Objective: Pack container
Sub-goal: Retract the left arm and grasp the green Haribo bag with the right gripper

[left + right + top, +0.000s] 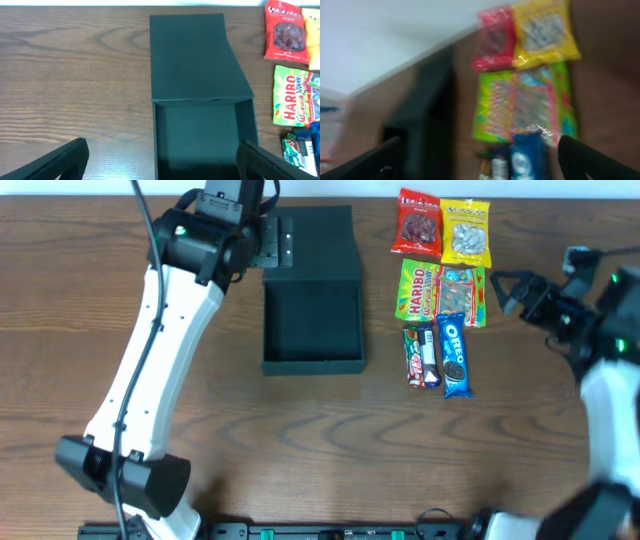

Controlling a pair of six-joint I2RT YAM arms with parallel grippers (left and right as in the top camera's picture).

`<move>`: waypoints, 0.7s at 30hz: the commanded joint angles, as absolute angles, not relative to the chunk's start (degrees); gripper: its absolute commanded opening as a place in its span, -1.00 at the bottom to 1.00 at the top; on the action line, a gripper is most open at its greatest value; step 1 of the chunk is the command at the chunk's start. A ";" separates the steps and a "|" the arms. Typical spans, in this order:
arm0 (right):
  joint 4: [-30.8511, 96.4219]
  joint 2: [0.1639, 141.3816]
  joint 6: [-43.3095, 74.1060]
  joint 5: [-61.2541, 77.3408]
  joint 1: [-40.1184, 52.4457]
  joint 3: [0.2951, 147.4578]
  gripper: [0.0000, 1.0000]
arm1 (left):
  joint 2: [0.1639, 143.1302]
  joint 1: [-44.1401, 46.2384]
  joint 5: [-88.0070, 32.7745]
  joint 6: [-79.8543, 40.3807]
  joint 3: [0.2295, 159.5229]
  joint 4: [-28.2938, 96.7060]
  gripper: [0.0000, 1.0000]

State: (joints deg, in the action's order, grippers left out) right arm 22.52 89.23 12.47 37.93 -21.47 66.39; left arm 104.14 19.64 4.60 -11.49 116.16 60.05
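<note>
Left claw (161, 162) just above container (200, 75)

L gripper (162, 152) jaws wide apart; R gripper (503, 289) apparently spread too, blurry.

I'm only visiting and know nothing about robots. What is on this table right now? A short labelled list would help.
box: dark, shallow, open, empty
lid flap: folded back
snacks: six, on the table beside the box, none packed
top row: red packet, yellow packet
middle row: Haribo bag, colourful bag
bottom row: green bar, Oreo packet
left claw: open, at the box's lid end
right claw: open, beside the snacks, holding nothing
</note>
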 commanded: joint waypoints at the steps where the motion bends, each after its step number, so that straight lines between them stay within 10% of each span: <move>1: 27.51 98.54 2.48 30.98 -21.74 75.24 0.95 | 105.03 19.40 4.47 -10.26 116.01 59.48 0.90; 21: 30.46 124.22 4.69 13.50 -11.38 92.71 0.94 | 105.65 19.40 4.43 -8.67 116.01 56.23 0.91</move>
